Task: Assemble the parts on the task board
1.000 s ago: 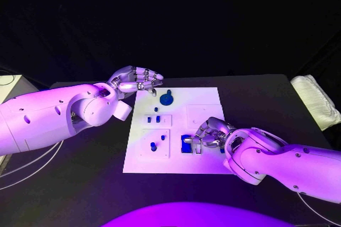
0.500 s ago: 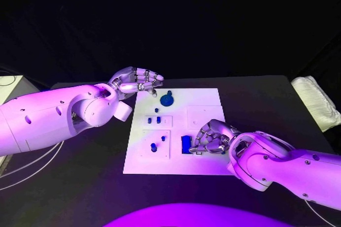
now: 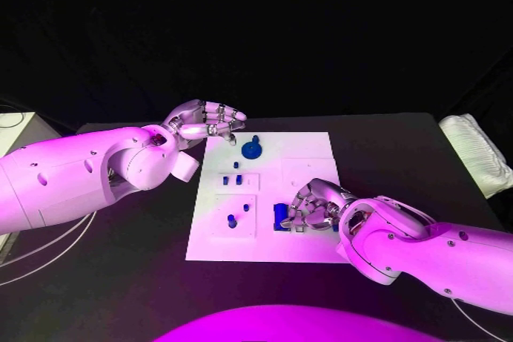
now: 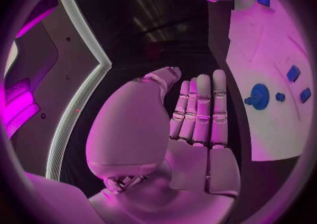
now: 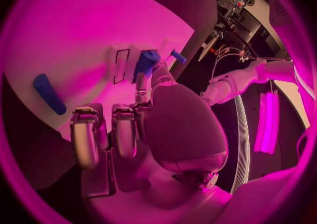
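I saw the task board (image 3: 305, 156) lying flat in the middle of the black desk (image 3: 406, 145), with the blue parts spread over it. A round blue part (image 3: 251, 149) with a small knob sat near the board's far edge, a tiny blue dot (image 3: 235, 165) just below it, two small upright pieces (image 3: 232, 180) in a recessed square, and two more blue pieces (image 3: 237, 215) in the square nearer me. At the near right of the board a taller blue block (image 3: 280, 214) stood upright, and my right hand (image 3: 311, 205) was down beside it, fingers curled shut; in the right wrist view the block (image 5: 146, 63) sat at the fingertips (image 5: 142, 95), but I read it as not grasped. A long blue peg (image 5: 49, 93) lay apart on the board there. My left hand (image 3: 206, 121) hovered over the board's far left corner, fingers curled in on nothing.
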Available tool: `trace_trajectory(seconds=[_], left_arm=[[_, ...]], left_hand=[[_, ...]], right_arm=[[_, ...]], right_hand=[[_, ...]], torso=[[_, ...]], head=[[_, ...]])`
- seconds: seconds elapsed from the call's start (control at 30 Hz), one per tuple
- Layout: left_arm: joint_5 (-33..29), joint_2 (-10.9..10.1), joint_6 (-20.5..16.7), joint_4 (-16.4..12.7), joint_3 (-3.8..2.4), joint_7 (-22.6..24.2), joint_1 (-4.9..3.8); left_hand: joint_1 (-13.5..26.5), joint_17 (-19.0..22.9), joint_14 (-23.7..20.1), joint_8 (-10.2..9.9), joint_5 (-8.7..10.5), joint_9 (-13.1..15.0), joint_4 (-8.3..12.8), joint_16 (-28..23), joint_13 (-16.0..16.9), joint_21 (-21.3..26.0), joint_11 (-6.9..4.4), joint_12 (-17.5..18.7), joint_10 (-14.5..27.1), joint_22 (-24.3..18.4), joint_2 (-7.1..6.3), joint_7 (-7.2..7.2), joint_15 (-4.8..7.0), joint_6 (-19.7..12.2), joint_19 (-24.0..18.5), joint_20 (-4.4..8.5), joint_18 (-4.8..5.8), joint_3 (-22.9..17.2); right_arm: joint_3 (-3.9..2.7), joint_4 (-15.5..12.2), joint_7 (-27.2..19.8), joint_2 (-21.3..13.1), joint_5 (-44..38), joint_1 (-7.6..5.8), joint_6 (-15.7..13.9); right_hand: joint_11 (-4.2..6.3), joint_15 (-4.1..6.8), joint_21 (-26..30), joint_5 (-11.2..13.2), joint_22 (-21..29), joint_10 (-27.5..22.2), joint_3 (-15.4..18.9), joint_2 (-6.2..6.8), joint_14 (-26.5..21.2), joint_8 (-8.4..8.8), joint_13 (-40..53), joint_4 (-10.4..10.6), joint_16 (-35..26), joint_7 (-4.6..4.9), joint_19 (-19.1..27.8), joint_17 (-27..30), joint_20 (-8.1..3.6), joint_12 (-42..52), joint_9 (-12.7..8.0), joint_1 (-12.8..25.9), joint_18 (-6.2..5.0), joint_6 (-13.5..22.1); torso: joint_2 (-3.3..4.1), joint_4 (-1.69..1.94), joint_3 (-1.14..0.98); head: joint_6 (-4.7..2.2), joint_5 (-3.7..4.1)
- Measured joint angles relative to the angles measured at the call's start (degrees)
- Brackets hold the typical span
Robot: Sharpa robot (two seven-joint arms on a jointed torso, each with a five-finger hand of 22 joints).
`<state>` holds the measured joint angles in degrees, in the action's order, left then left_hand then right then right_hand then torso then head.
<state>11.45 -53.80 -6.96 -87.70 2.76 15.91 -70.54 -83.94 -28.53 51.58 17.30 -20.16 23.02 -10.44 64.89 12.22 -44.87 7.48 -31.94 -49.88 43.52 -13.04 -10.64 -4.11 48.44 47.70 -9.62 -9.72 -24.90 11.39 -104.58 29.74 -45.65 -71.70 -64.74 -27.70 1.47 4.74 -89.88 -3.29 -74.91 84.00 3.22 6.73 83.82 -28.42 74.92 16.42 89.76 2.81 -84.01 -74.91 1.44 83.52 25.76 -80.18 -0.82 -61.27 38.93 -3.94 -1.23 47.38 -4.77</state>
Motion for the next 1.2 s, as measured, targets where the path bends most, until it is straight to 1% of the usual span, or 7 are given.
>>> trace_trajectory(seconds=[0.43, 0.6, 0.67, 0.83, 0.97, 1.07, 1.2], left_arm=[[0.0, -0.1, 0.0, 0.0, 0.00, 0.0, 0.01], [-0.1, 0.0, 0.0, 0.0, 0.00, 0.0, 0.00], [-0.1, 0.0, 0.0, 0.0, 0.00, 0.0, -0.01], [-0.1, -0.1, 0.0, 0.0, 0.00, 0.0, -0.01], [-0.1, -0.1, 0.0, 0.0, 0.00, 0.0, 0.00], [-0.2, -0.2, 0.0, 0.0, 0.00, 0.0, 0.00], [-0.2, -0.3, 0.0, -0.3, 0.00, 0.0, 0.00]], left_hand=[[0.2, 0.0, 0.0, 0.0, 0.00, -0.1, 0.0, 0.0, 0.0, 0.0, 0.00, 0.0, 0.0, 0.0, 0.16, 0.00, 0.00, 0.0, 0.0, 0.00, 0.00, 0.0], [0.2, 0.0, 0.0, 0.0, 0.00, -0.1, 0.0, 0.0, 0.0, 0.0, 0.00, 0.0, 0.0, 0.0, 0.16, 0.00, 0.00, 0.0, 0.0, 0.00, 0.00, 0.0], [0.2, 0.0, 0.0, 0.0, 0.00, -0.1, 0.0, 0.0, 0.0, 0.0, 0.00, 0.0, 0.0, 0.0, 0.16, 0.00, 0.00, 0.0, 0.0, 0.00, 0.00, 0.0], [0.2, 0.0, 0.0, 0.0, 0.00, -0.1, 0.0, 0.0, 0.0, 0.0, 0.00, 0.0, 0.0, 0.0, 0.16, 0.00, 0.00, 0.0, 0.0, 0.00, 0.00, 0.0], [0.2, 0.0, 0.0, 0.0, 0.00, -0.1, 0.0, 0.0, 0.0, 0.0, 0.00, 0.0, 0.0, 0.0, 0.16, 0.00, 0.00, 0.0, 0.0, 0.00, 0.00, 0.0], [0.2, 0.0, 0.0, 0.0, 0.00, 0.0, 0.0, 0.0, 0.0, 0.0, 0.00, 0.0, 0.0, 0.0, 0.16, 0.00, 0.00, 0.0, 0.0, 0.00, 0.00, 0.0], [0.2, 0.0, 0.0, 0.0, 0.00, 0.0, 0.0, 0.0, 0.0, 0.0, 0.00, 0.0, 0.0, 0.0, 0.16, 0.00, 0.00, 0.0, 0.0, 0.00, 0.00, 0.0]], right_arm=[[-0.01, 0.9, 0.6, 0.5, -1.5, 0.06, 0.0], [0.00, 0.5, 0.4, 0.0, -1.9, 0.08, -0.6], [0.00, 0.0, 0.1, -0.6, -1.9, 0.09, -1.2], [-0.14, -1.9, -1.2, -3.3, -1.5, -0.02, -3.3], [-0.35, -2.9, -2.2, -6.4, -0.8, -0.79, -4.5], [-0.44, -3.0, -2.6, -8.9, -0.5, -1.25, -5.0], [-0.39, -2.7, -2.7, -11.8, -0.5, -1.28, -4.9]], right_hand=[[0.00, 0.20, 0.0, 0.0, 0.0, 0.0, -0.8, -0.76, 0.2, -0.43, 0.0, -0.1, 0.0, -0.22, 0.0, 0.0, 0.00, 0.0, 0.4, -0.8, 0.00, 0.2], [0.00, 0.20, 0.0, 0.0, 0.0, 0.0, -1.0, -0.74, 0.2, -0.79, 0.0, 0.1, 0.0, -0.42, 0.0, 0.0, 0.00, 0.0, 0.7, -0.7, 0.00, 0.4], [0.00, 0.20, 0.0, 0.0, 0.0, 0.0, -1.1, -0.28, 0.2, -0.84, 0.0, 0.2, 0.0, -0.42, 0.1, 0.0, -0.13, 0.0, 0.8, -0.3, 0.00, 0.4], [0.00, 0.20, 0.0, -0.4, 0.0, 0.0, -1.4, 0.08, 0.2, -0.75, 0.0, 0.2, 0.0, 0.00, 0.2, 0.0, -0.20, -0.9, 0.9, 1.9, 0.00, 1.9], [-0.43, 0.20, 0.0, -0.6, 0.0, 0.0, -2.1, 0.21, 0.2, 0.63, 0.0, 0.2, 0.0, 0.90, 0.2, 0.0, -0.20, -1.2, 0.5, 2.1, 0.00, 3.8], [-0.88, -0.44, 0.0, -0.6, 0.0, 0.0, -2.5, 0.46, 0.2, 1.73, 0.0, 0.2, 0.0, 1.39, 0.1, 0.0, -0.07, -1.4, 0.1, 2.3, 0.00, 4.9], [-1.07, -0.44, 0.0, -0.6, 0.0, 0.0, -2.6, 0.59, 0.2, 2.41, 0.0, 0.1, 0.0, 1.66, 0.0, 0.0, 0.02, -1.7, -0.2, 2.4, 0.00, 5.2]], torso=[[-0.01, -0.10, 0.00], [-0.08, -0.09, 0.02], [-0.08, -0.09, 0.02], [-0.08, -0.10, 0.04], [-0.09, -0.11, 0.07], [-0.10, -0.16, 0.10], [-0.10, -0.26, 0.10]], head=[[0.25, -0.25], [0.20, -0.21], [0.11, -0.16], [-0.04, -0.05], [-0.23, 0.19], [-0.38, 0.44], [-0.61, 0.74]])
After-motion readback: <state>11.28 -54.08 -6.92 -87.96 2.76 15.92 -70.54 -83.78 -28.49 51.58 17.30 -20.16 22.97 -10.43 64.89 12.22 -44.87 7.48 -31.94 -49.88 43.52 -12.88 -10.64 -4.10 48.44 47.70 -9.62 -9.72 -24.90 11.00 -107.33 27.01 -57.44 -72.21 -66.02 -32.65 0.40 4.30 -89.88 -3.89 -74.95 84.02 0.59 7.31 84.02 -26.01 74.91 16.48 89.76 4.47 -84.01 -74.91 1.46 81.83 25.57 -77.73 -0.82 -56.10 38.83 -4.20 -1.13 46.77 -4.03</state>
